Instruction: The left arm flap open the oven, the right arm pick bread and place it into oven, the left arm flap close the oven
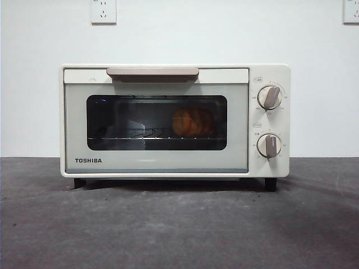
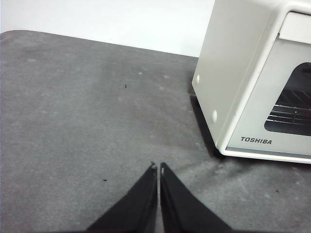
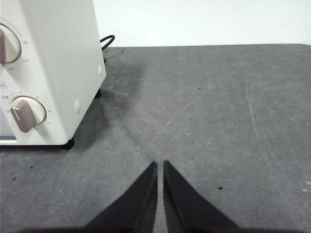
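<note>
Front view: oven [image 1: 175, 120] door shut, bread [image 1: 192, 121] on the rack behind the glass; no arm visible. Left wrist view: left gripper [image 2: 158, 167] clenched, empty, over the table [image 2: 73, 121], off the oven's side. Right wrist view: right gripper [image 3: 160, 165] likewise pinched shut, empty. Task looks finished; best both arms stay clear of the handle [image 1: 152, 73].
</note>
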